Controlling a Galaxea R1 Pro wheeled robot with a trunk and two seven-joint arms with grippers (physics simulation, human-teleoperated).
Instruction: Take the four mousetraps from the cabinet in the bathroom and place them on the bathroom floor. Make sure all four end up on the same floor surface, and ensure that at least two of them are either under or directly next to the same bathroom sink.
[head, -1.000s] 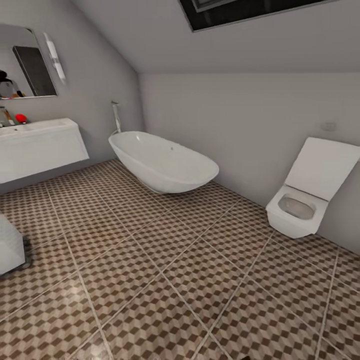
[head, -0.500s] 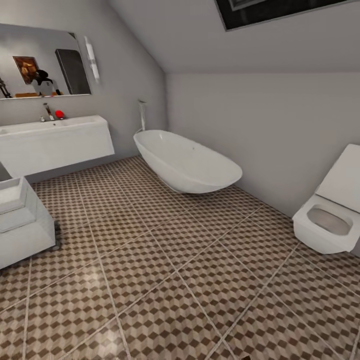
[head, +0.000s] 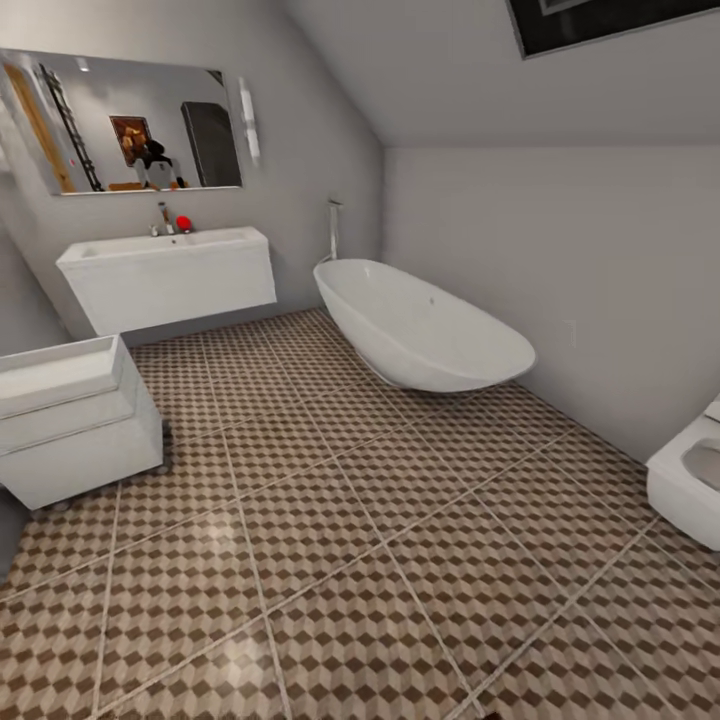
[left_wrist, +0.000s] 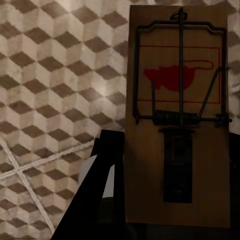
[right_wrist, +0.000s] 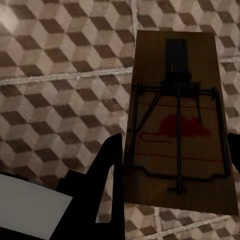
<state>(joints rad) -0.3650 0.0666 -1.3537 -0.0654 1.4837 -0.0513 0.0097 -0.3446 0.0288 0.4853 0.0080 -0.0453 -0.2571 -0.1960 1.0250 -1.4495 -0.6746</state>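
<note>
Your left gripper (left_wrist: 170, 220) is clamped on a mousetrap (left_wrist: 177, 115); your right gripper (right_wrist: 175, 175) is clamped on a second trap (right_wrist: 177, 120). Each is held by the board edges, carried above the floor (head: 330, 520). Judge each trap light, stiff and flat: a thin wooden board, likely slick at the edges. Hold by the long edges and stay clear of the wire bar and spring.

The floor is hard, level cube-patterned tile with pale grout. Ahead stands the sink (head: 170, 275) under a mirror (head: 130, 125), a bathtub (head: 425, 330) beside it, a toilet (head: 690, 485) at right, and a white unit (head: 70, 420) nearer left.
</note>
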